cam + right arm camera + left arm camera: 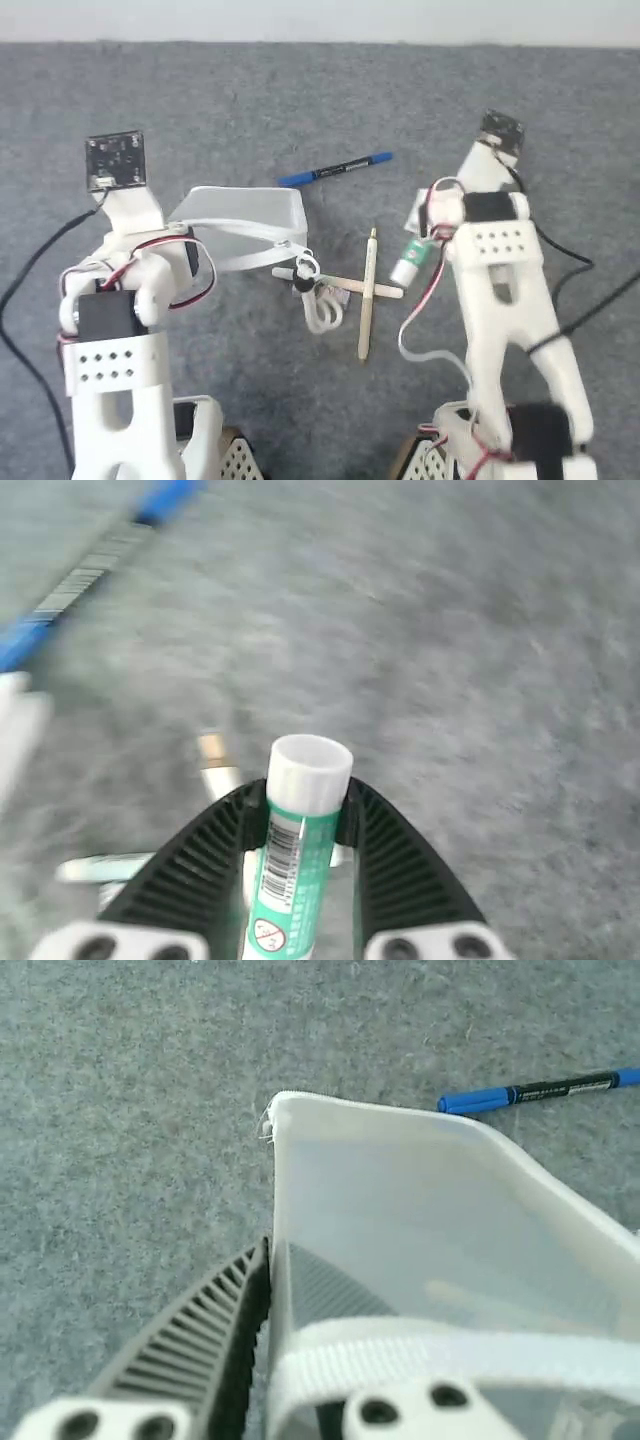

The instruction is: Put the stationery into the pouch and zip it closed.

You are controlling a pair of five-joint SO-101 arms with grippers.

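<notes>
1. Two hands are occupied. The left hand (pixel 285 1280) is pinched on one wall of the pouch (pixel 420 1220), with one finger outside and the other seen dimly through the translucent wall, so the mouth is held open.
2. The right hand (pixel 300 798) is pressed onto the glue stick (pixel 300 830), whose white cap sticks out past the fingertips.
3. From above, the glue stick (pixel 408 262) is seen off the open-mouth side of the pouch (pixel 245 225), clearly apart from it and raised above the tabletop (pixel 560 120).
4. The stick's long axis is judged to run steeply across the line of the pouch's mouth rather than along it.
5. Between the pouch's mouth and the glue stick, a pencil (pixel 367 295) is crossed by a slim white item (pixel 340 282). A looped zip cord (pixel 318 310) trails from the mouth's corner.
6. A blue pen (pixel 335 170) is left just beyond the pouch's far corner.
7. The right arm is the one nearer the loose stationery. The zip is not yet closed, so the task is judged to be at an early stage.
</notes>
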